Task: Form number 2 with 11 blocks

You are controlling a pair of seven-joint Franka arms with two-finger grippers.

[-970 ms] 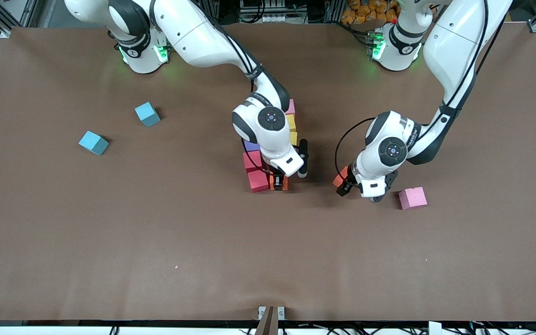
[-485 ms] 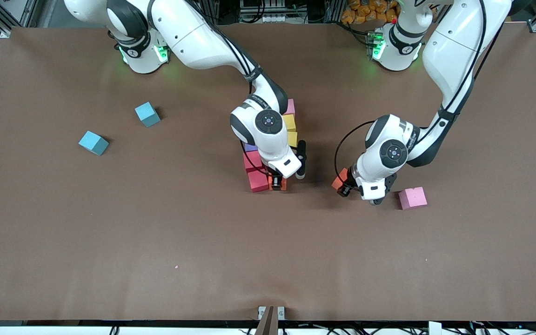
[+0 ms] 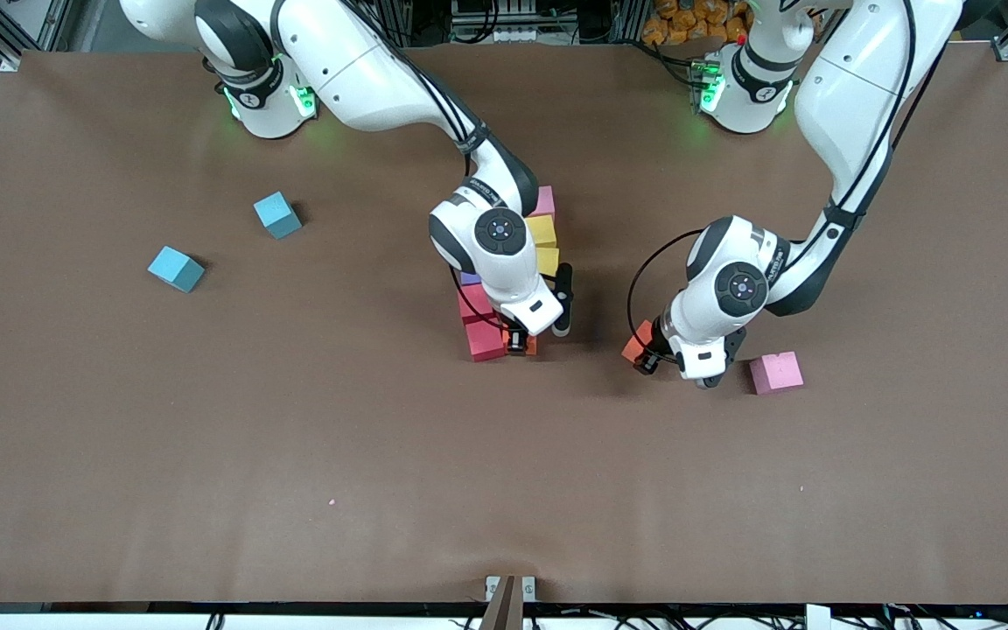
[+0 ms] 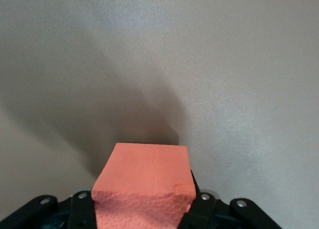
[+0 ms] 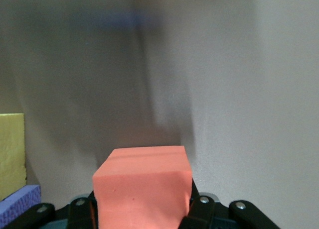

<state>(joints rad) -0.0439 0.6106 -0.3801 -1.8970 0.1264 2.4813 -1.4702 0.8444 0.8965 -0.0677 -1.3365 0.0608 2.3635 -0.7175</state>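
Both wrist views show me what the front hides: each claw pinching an orange cube. Left claw (image 3: 647, 354) clamps orange cube (image 4: 144, 189) just above bare table (image 3: 294, 455), between the digit stack and a loose pink cube (image 3: 775, 372) toward the left arm's end. Right claw (image 3: 520, 341) clamps the other orange cube (image 5: 143, 186) at the stack's near end, beside the red cubes (image 3: 479, 325); its wrist view catches yellow (image 5: 11, 154) and purple (image 5: 17, 204) edges alongside. Arm covers much of the stack. Two light-blue cubes (image 3: 176, 268) sit well apart toward the right arm's end.
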